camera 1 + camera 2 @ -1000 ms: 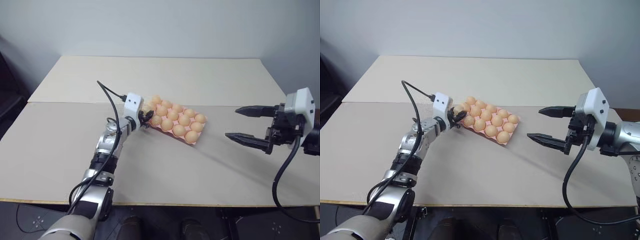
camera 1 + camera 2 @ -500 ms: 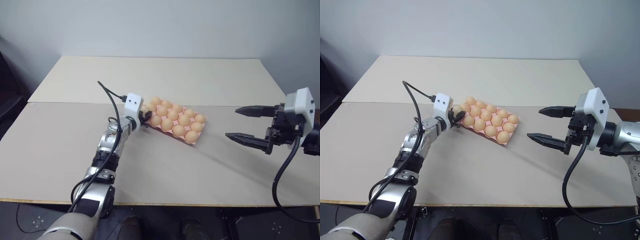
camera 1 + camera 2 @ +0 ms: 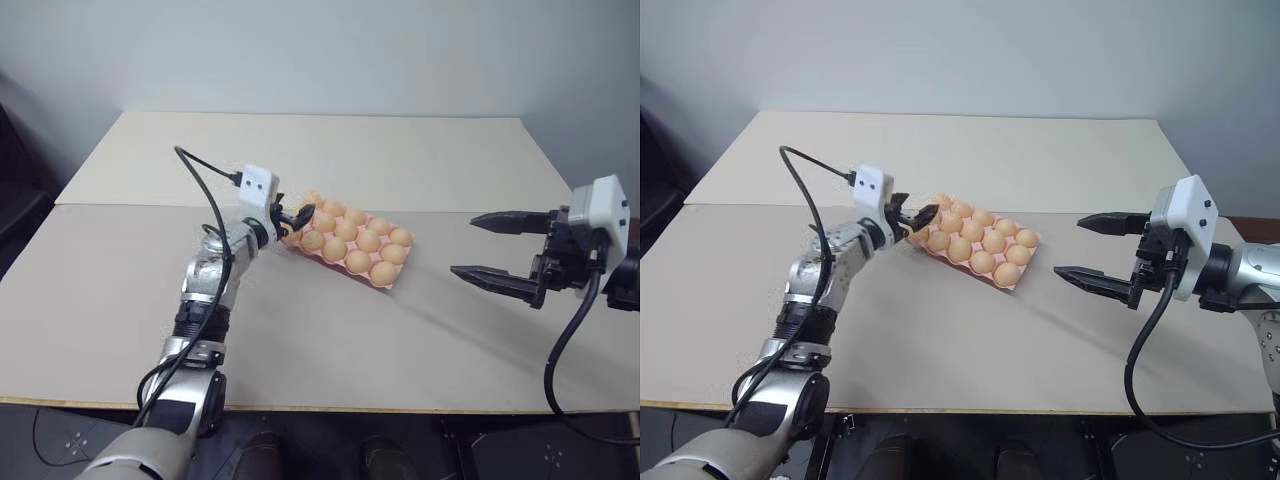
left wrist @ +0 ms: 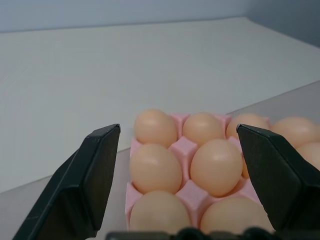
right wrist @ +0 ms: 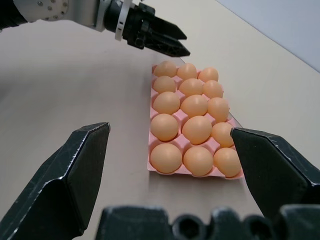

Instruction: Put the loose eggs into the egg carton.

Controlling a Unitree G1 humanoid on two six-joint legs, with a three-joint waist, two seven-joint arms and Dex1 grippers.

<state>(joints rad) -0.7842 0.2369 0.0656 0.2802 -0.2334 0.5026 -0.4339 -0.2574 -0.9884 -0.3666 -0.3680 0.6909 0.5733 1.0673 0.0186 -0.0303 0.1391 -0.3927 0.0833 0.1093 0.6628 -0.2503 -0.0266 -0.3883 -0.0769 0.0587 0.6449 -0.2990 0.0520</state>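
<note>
The pink egg carton (image 4: pixel 184 148) lies mid-table, slanted, with pale orange eggs (image 3: pixel 357 260) in every cup I can see. Loose eggs are out of view; each egg I see sits in a cup (image 4: pixel 216 166). My left gripper (image 3: pixel 295 215) hovers level just above the carton's left end, open, with nothing between its fingers (image 4: pixel 95 170). My right gripper (image 3: pixel 465 246) hangs open and empty over the table, well to the right of the carton. From the right wrist view the left gripper (image 5: pixel 170 42) shows beyond the carton's far end.
The tan table (image 3: pixel 320 340) has a seam running across it behind the carton. A black cable (image 3: pixel 205 190) loops up from the left wrist. A pale wall stands behind the table's far edge.
My left gripper has opened and lifted up from the carton's left end, where it was shut half a second ago. The right arm has kept still.
</note>
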